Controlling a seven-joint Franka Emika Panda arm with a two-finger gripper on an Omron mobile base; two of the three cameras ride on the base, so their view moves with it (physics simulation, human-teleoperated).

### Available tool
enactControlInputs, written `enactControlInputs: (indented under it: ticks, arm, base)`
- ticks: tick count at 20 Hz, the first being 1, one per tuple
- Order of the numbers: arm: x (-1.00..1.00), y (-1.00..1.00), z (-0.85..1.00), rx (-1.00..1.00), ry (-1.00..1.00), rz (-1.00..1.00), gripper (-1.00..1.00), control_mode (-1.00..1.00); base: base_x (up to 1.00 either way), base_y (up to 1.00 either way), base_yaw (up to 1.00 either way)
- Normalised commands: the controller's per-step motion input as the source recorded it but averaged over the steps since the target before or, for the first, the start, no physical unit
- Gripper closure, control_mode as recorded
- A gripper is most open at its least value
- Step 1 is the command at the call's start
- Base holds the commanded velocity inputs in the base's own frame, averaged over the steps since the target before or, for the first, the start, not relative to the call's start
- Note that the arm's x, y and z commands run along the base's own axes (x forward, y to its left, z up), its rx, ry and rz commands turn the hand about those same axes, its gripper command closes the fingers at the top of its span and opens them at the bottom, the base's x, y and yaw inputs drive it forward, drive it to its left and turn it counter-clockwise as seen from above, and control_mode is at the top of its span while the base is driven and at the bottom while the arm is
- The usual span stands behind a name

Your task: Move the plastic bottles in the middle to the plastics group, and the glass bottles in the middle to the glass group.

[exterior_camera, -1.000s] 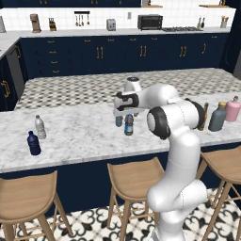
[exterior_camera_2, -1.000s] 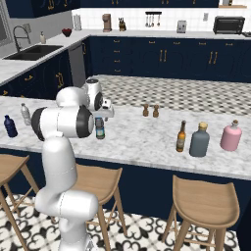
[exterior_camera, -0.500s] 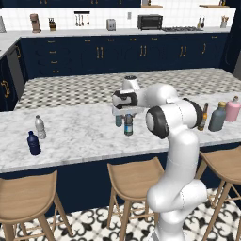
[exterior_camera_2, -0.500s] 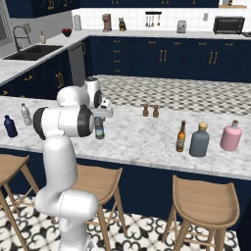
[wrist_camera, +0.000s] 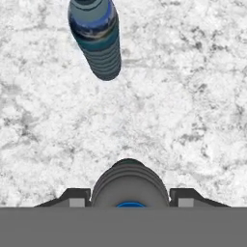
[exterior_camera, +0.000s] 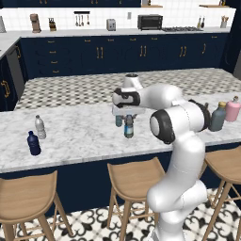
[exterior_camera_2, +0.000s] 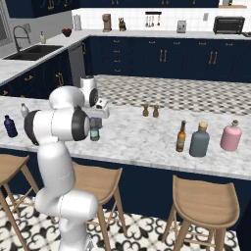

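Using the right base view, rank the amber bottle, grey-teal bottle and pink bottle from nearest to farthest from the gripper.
1. Amber bottle, nearest, to the right of the gripper along the counter.
2. Grey-teal bottle, just beyond the amber one.
3. Pink bottle, farthest right.

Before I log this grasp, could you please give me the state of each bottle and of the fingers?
fingers: closed on the blue-capped bottle.
blue-capped bottle: upright on the counter, gripped.
teal bottle: upright, free.
amber bottle: upright, untouched.
grey-teal bottle: upright, capped.
pink bottle: upright.
pale clear bottle: upright.
navy bottle: upright.
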Motion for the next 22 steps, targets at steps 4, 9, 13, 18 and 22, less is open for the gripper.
enactControlInputs:
  ticks: [4,9,13,18,22]
  arm:
    - [-0.58,0.58,0.18,0.02,-0.04,0.0,1.0,-1.0]
    - [-0.27,0.96,0.11,0.0,-0.01,0.0,1.0,-1.0]
    - [-0.01,1.0,0.17,0.0,-0.02,0.0,1.0,-1.0]
    - [0.12,1.0,0.17,0.0,-0.01,0.0,1.0,-1.0]
    - [0.15,1.0,0.08,0.0,-0.05,0.0,1.0,-1.0]
  base:
    - [0.0,0.0,0.0]
    - [0.0,0.0,0.0]
    - [0.0,0.0,0.0]
    - [0.0,0.0,0.0]
    - [0.0,0.0,0.0]
